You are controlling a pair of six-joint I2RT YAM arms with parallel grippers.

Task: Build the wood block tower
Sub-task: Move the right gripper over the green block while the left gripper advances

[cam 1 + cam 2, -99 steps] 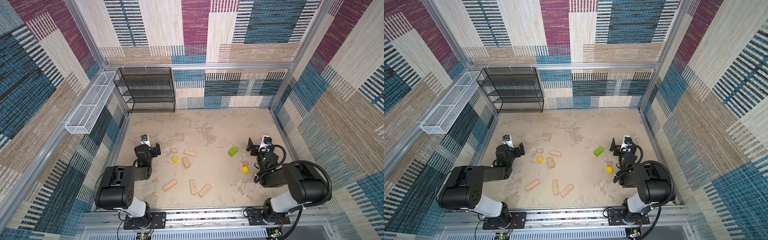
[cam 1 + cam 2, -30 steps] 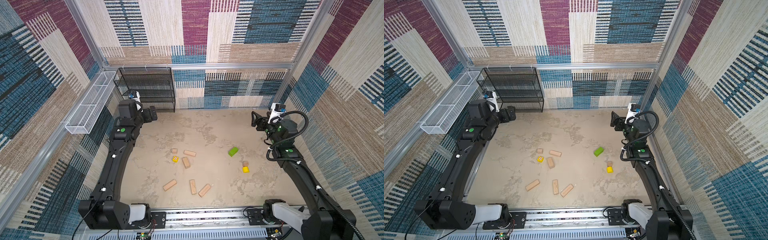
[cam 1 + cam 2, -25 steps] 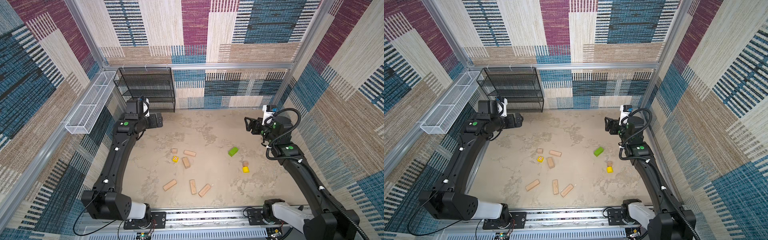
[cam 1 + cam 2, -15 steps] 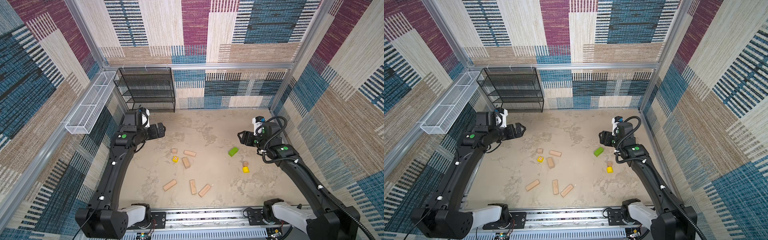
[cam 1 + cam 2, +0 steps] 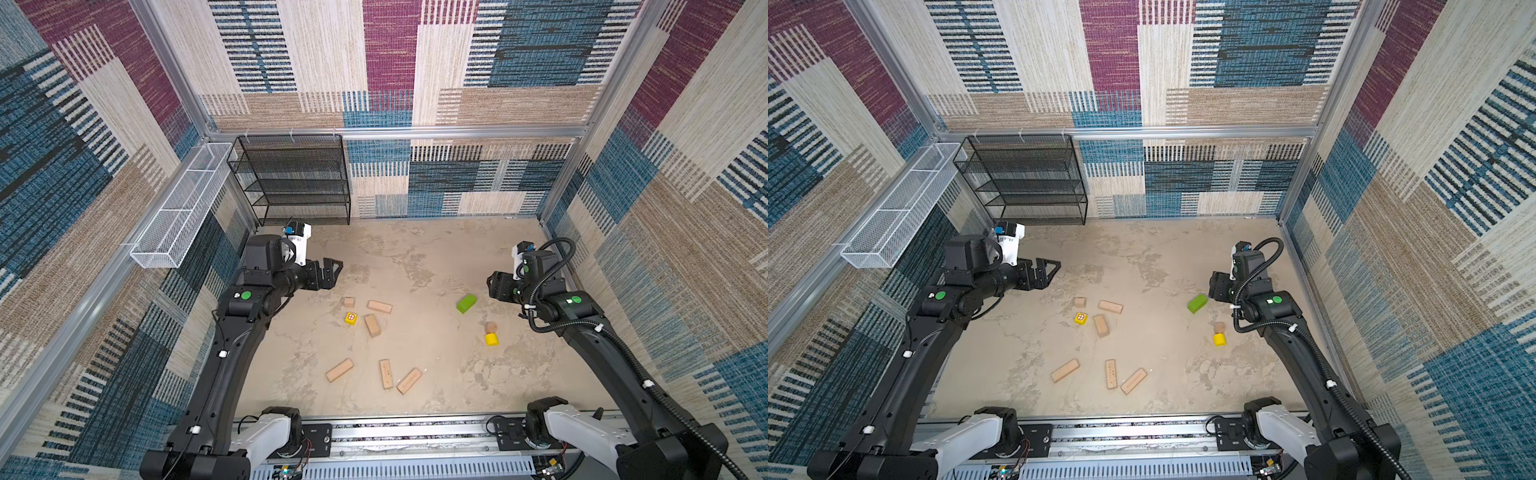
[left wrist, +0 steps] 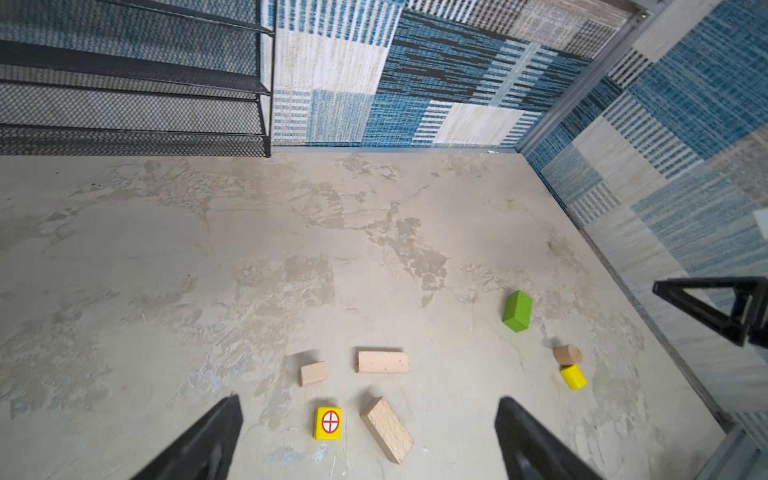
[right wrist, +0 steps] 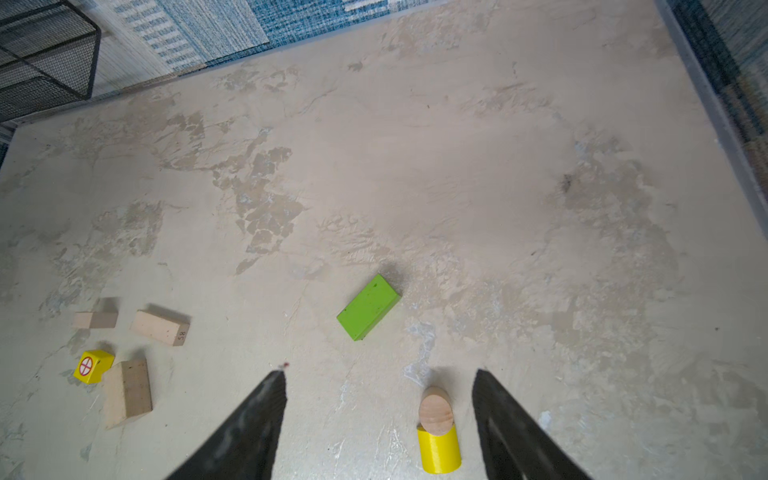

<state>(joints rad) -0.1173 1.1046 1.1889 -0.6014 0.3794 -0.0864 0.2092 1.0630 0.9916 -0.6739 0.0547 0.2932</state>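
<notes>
Right fingers [image 7: 249, 424] lower — brick [image 7: 160, 327] "58"

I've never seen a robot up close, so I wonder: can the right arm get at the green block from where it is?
Probably yes. The green block lies alone just ahead of the right gripper, whose jaws stand open and empty; nothing lies between them.

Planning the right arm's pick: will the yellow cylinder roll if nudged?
Probably: the yellow cylinder seems to lie on its side on the floor, so a sideways nudge may roll it. The tan round piece sits against one end and would likely shift. Painted wood by the look: stiff, perhaps slick.
</notes>
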